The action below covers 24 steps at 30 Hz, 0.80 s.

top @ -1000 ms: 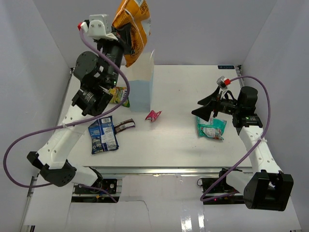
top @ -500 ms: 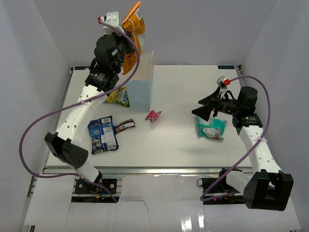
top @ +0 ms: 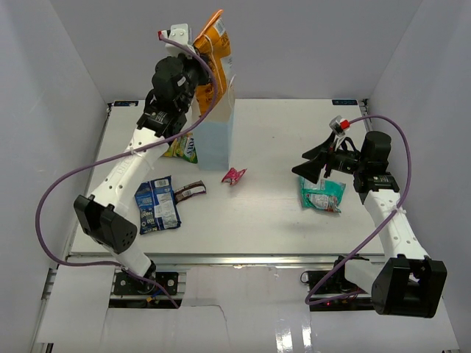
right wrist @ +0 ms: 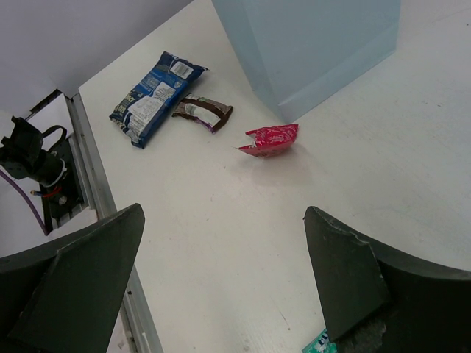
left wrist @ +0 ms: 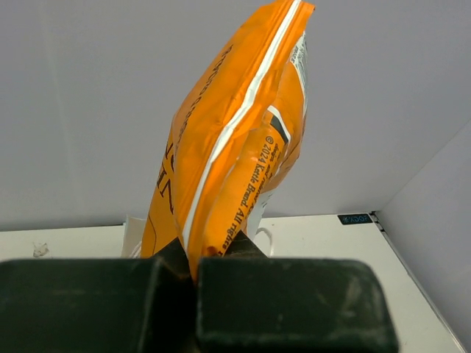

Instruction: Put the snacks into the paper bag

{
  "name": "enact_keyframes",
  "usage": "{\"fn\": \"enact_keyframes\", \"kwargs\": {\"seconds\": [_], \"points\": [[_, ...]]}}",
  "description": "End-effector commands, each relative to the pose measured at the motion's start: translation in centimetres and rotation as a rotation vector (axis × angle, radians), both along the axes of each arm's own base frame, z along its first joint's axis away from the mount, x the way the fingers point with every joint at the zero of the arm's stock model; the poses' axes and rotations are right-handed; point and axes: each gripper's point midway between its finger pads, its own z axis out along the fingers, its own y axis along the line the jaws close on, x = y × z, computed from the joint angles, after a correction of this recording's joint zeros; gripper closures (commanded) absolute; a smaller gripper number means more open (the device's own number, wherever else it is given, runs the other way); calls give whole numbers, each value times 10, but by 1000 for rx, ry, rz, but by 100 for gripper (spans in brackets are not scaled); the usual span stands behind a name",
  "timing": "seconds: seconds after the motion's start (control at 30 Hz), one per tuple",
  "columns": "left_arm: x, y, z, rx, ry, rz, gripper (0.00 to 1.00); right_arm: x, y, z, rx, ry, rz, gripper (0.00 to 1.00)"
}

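Top external view is showing the left gripper point(left wrist: 194, 257) clamping tight on the large orange chip bag point(top: 213, 48), holding it high at upper centre, right above the open top of the light-blue paper bag point(top: 218, 140). The yellow-green pouch point(top: 181, 149) is lying just left of the paper bag's base. The blue pouch point(top: 157, 204), dark brown bar point(top: 190, 192) and red-pink wrapper point(top: 234, 175) are sitting on the tabletop point(top: 280, 140) nearer the bottom of the frame. At right, the right gripper point(top: 300, 165) is hanging wide open and empty over the teal pouch point(top: 321, 195).

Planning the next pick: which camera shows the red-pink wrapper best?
Right wrist view: the red-pink wrapper lies large and unobstructed near the paper bag. Top external shows it only small; left wrist shows none of it.
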Motion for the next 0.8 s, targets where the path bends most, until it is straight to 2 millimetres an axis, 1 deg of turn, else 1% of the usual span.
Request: {"fn": "enact_keyframes", "kwargs": {"seconds": [0.0, 0.07, 0.13, 0.2, 0.23, 0.3, 0.33, 0.4, 0.43, 0.47, 0.5, 0.57, 0.6, 0.63, 0.67, 0.7, 0.73, 0.77], "points": [[3, 2, 12, -29, -51, -4, 100, 2, -2, -2, -6, -12, -3, 5], [4, 4, 10, -18, -49, 0, 100, 2, -2, -3, -6, -10, 0, 5], [5, 5, -1, -3, -30, 2, 100, 0, -1, -9, -5, 24, 5, 5], [1, 9, 3, -5, -61, 10, 100, 1, -1, -11, -6, 32, 5, 5], [3, 10, -11, 13, -41, 17, 100, 1, -1, -11, -8, 31, 6, 5], [1, 14, -14, 19, -48, 24, 100, 2, -2, -13, -11, 35, 6, 5], [2, 13, -26, 32, -28, 17, 100, 1, -2, -14, -12, 35, 9, 5], [-1, 12, -31, 33, -20, 3, 100, -1, -1, -15, -19, 20, 27, 5], [-1, 8, -39, 40, -7, -17, 100, -4, 1, -13, -16, 6, 53, 5], [-2, 6, -42, 39, 2, -29, 100, -5, 1, -13, -22, -6, 66, 5], [-4, 4, -46, 40, 13, -44, 96, -8, 2, -13, -19, -12, 84, 5], [-6, 0, -57, 43, 43, -70, 80, -11, 3, -15, -26, -24, 109, 4], [-7, -2, -61, 43, 55, -79, 69, -12, 3, -14, -24, -27, 123, 4], [-9, -2, -62, 36, 60, -86, 48, -13, 4, -15, -27, -26, 129, 4], [-10, -4, -67, 36, 73, -95, 41, -15, 3, -19, -29, -3, 133, 4], [-11, -4, -69, 39, 82, -100, 37, -15, 3, -17, -40, -30, 146, 4], [-15, -4, -65, 36, 76, -110, 31, -15, 3, -18, -46, -35, 151, 4], [-16, -3, -62, 36, 73, -111, 29, -16, 3, -19, -51, -40, 158, 4]]}}
